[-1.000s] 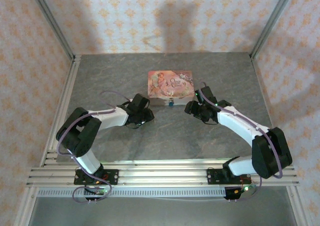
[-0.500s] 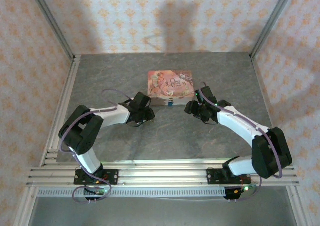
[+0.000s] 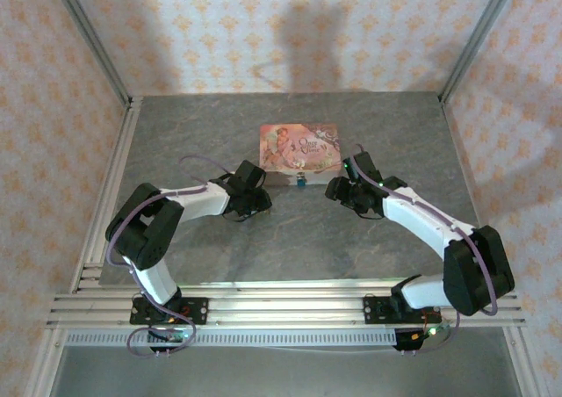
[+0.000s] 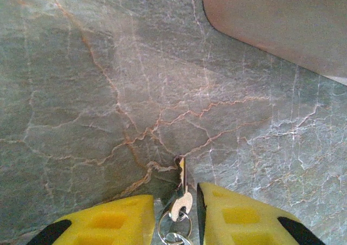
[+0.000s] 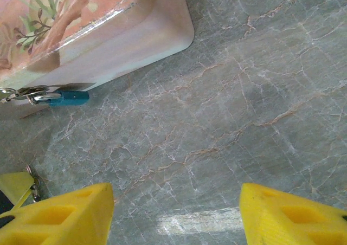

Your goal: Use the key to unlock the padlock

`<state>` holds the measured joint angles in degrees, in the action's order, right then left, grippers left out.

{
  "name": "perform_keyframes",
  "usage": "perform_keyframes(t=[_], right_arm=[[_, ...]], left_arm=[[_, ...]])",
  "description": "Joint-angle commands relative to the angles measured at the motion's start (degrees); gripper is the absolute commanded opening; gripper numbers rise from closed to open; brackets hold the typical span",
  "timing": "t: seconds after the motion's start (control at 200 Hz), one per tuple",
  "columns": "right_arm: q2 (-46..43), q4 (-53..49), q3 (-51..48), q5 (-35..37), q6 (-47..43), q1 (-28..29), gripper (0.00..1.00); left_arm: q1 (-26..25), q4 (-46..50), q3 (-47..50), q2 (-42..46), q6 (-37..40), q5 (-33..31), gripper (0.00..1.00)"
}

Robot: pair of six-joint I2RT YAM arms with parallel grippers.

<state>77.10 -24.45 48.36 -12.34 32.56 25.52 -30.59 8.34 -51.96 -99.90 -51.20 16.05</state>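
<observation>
The left fingers (image 4: 116, 223) are drawn narrow and the key (image 4: 182, 186) lies loose between them, closer to the right-hand finger. The key's long axis runs straight out ahead of the fingertips. Its blade points away from them, and its tip rests on or just above the grey veined surface (image 3: 176, 133). Its bow sits back in the gap, with the key ring (image 4: 172, 227) hanging behind it. Ahead and to the right of these fingers is a rounded corner of the pink tin (image 4: 282, 23), well apart from the key tip, with bare surface between.

The right fingers (image 5: 59, 215) are spread wide and hold nothing, only bare stone lying between them. Ahead of them and off past the left-hand finger, the padlock (image 5: 68, 97) lies on its side against the tin's front wall. Its long axis runs across the view, with the teal body toward the right and the silvery shackle (image 5: 30, 96) toward the left, hooked into the tin's clasp. From above, the padlock sits at the middle of the tin's near edge, between the two sets of fingers and touched by neither.
</observation>
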Motion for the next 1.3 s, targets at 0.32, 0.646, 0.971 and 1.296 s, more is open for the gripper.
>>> perform_keyframes(t=[0.32, 0.646, 0.971, 1.296], right_arm=[[-1.47, -1.26, -0.69, 1.98, -0.30, 0.15, 0.63], [-1.60, -1.48, -0.77, 1.96, -0.48, 0.15, 0.64], [-2.01, -1.48, -1.23, 2.08, -0.45, 0.18, 0.64], [-2.79, -1.47, -1.73, 2.28, -0.55, 0.15, 0.64]], left_arm=[[-1.62, -9.18, -2.99, -6.35, -0.99, 3.63, 0.25], [-2.41, -7.28, -4.93, -7.22, -0.67, 3.15, 0.24], [-3.34, -4.70, -7.23, -7.84, -0.13, 2.32, 0.21], [-4.22, -1.57, -8.90, -8.46, 0.82, 0.73, 0.17]])
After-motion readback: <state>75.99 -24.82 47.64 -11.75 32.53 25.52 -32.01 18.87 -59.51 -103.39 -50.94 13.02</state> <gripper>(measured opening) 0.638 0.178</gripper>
